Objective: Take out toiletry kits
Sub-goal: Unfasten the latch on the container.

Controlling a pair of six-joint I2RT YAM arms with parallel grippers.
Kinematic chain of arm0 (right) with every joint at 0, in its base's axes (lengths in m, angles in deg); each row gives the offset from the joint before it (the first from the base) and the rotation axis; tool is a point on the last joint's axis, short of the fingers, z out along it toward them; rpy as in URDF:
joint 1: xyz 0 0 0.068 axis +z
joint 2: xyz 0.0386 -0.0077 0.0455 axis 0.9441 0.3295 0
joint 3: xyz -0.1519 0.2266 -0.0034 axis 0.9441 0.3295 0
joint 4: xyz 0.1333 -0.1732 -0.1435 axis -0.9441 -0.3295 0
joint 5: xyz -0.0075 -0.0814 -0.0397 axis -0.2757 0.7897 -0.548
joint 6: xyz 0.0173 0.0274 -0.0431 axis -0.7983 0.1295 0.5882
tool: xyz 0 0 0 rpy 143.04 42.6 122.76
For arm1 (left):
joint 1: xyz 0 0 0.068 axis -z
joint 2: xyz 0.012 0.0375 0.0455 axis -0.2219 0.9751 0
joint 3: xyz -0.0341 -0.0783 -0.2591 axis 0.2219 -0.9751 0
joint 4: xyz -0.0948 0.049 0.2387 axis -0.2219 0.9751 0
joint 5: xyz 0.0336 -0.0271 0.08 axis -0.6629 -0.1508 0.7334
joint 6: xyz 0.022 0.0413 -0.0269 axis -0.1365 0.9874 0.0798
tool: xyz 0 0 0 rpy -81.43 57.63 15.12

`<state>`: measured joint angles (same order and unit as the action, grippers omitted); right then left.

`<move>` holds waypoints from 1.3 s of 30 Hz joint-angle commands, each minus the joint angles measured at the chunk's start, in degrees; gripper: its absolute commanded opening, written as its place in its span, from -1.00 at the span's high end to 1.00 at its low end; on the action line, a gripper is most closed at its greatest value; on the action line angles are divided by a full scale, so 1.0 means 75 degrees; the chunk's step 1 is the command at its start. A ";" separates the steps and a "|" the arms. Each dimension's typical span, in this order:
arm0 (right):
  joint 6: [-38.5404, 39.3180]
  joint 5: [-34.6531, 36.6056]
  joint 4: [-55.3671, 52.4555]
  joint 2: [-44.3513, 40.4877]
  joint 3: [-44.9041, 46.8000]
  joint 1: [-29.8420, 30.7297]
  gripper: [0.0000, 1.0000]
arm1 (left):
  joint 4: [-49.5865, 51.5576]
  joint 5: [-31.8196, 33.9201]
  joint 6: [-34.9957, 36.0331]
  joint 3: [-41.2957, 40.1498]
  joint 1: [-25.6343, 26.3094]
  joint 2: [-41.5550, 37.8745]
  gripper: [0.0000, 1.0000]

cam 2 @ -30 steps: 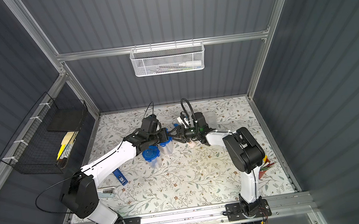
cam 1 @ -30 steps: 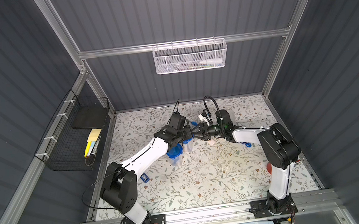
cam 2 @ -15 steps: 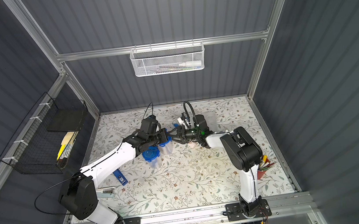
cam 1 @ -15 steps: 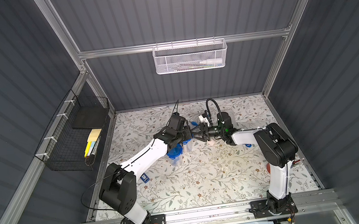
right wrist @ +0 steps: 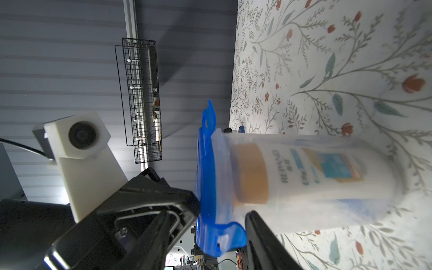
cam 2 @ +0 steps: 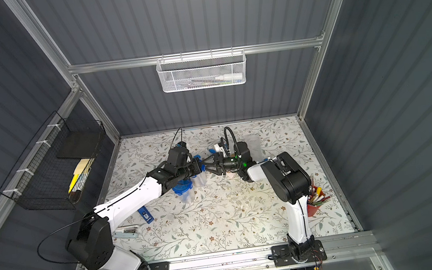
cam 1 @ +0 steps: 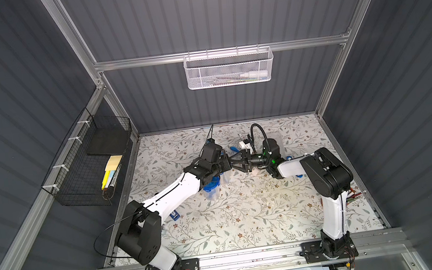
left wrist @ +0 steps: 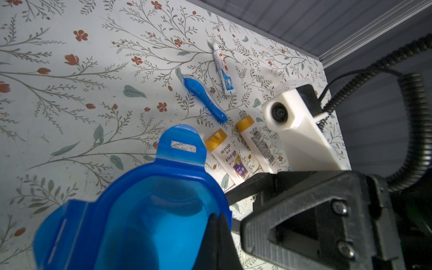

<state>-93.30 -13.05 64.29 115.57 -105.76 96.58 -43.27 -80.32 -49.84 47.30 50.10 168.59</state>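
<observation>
Part of the toiletry kits lies loose on the floral table in the left wrist view: a white-blue toothpaste tube (left wrist: pixel 224 70), a blue toothbrush (left wrist: pixel 204 98) and two cream bottles (left wrist: pixel 228 156) (left wrist: pixel 257 142) with tan caps. Another cream bottle (right wrist: pixel 292 177) sits inside a clear jar (right wrist: pixel 327 205) with a blue clip lid (right wrist: pixel 205 177). My left gripper (left wrist: pixel 217 219) is shut, its tips against the lid's rim (left wrist: pixel 140 210). My right gripper (right wrist: pixel 209 214) is open, its fingers either side of the lid's clip (right wrist: pixel 224 238). Both grippers meet tip to tip in both top views (cam 1: pixel 230 163) (cam 2: pixel 204 166).
A second blue-lidded jar (cam 2: pixel 184 192) stands beside the left arm. A dark-blue flat gadget (cam 2: pixel 145 215) lies near the left arm's base. A red cup of pens (cam 2: pixel 315 204) stands at the right edge. A black wire basket (cam 1: pixel 94 166) and a white mesh basket (cam 1: pixel 229 67) hang on the walls.
My right gripper has stayed at the jar's lid and the left gripper, and its jaws have narrowed a little. The left arm has shifted slightly left and toward the front.
</observation>
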 commanded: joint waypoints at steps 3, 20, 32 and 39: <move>-0.0367 -0.0297 0.1383 -0.0362 -0.0097 0.0061 -0.08 | 0.1627 0.0064 -0.0206 -0.0834 -0.0089 0.0421 1.00; -0.0620 -0.0322 0.1626 -0.0879 0.0154 0.0003 -0.04 | 0.1156 -0.0152 -0.0357 -0.1402 -0.0230 0.0696 1.00; -0.0552 -0.0352 0.1437 -0.1447 0.0243 -0.0138 -0.04 | 0.1164 -0.0225 -0.0352 -0.1406 -0.0283 0.0704 1.00; 0.1479 -0.0056 -0.1427 -0.2499 0.0163 -0.0139 0.00 | 0.1433 -0.0335 -0.0226 -0.0746 -0.0283 0.0546 1.00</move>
<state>-91.57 -14.39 65.76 100.92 -103.31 95.66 -51.27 -83.41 -51.99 43.72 48.48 168.59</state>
